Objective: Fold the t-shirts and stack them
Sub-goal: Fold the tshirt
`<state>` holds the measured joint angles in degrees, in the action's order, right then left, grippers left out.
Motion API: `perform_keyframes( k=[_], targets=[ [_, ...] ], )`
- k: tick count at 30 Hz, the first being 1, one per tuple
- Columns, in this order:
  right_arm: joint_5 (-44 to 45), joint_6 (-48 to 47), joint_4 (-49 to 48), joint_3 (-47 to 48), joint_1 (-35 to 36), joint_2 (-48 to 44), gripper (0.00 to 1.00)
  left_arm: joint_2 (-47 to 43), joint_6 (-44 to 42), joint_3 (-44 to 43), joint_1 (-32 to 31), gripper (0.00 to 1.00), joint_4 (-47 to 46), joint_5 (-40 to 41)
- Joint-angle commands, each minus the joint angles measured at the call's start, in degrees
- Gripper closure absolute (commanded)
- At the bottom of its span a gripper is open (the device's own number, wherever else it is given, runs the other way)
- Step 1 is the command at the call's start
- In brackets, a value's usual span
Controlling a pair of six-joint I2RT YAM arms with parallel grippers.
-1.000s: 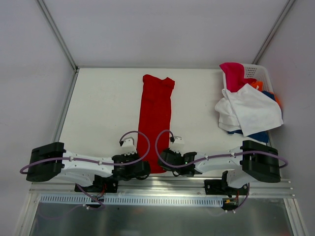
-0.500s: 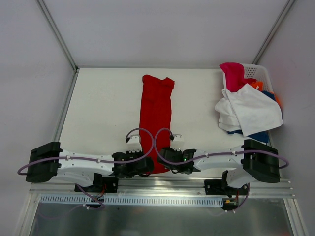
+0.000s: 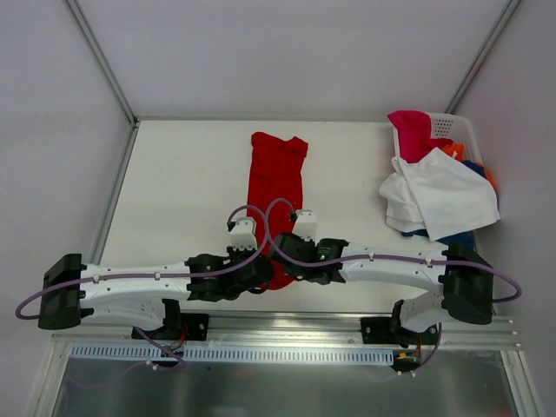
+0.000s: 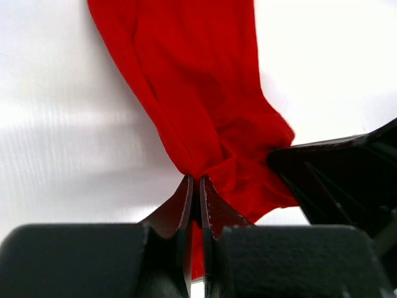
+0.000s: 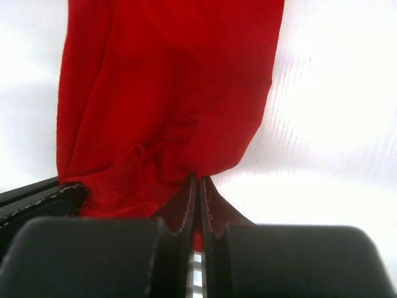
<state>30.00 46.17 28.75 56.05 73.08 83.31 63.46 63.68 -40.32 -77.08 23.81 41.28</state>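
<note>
Red t-shirt (image 3: 276, 174) fabric is clamped at its near hem by both tools: the left gripper (image 4: 197, 181) is fully closed on the left corner and the right gripper (image 5: 198, 180) on the right corner, the latter having shut within the last second. Both arms have since advanced from the near edge of the table (image 3: 174, 191), carrying the hem forward over the shirt, a narrow strip at table centre. Judgement: the end-to-end fold is starting. The remaining t-shirts (image 3: 439, 195) are heaped at the basket (image 3: 445, 127), far right
</note>
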Motion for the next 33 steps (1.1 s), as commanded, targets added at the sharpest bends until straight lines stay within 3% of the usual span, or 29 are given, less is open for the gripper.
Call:
perform_keyframes(
  k=[1,8,16,25,33],
  targets=[
    [0.85,-4.24,2.10,3.80,-2.05,0.89,0.99,-2.20,-4.26,-2.05,1.92,1.00,2.38,2.75],
    [-1.43,-9.60,2.27,8.01,-7.59,3.79,0.99,-3.35,-9.01,-1.70,9.66,1.00,2.29,2.41],
    [-4.16,-13.12,2.18,13.29,-11.20,9.76,0.99,1.57,-12.52,-3.37,15.90,1.00,0.63,1.53],
    [-6.18,-16.02,1.57,17.69,-14.37,15.92,0.99,8.95,-18.93,-2.84,23.81,1.00,-10.80,-5.68],
    [-7.15,-18.92,1.13,21.46,-18.67,19.78,1.00,15.63,-24.39,-7.49,29.96,1.00,-16.34,-9.81]
  ],
)
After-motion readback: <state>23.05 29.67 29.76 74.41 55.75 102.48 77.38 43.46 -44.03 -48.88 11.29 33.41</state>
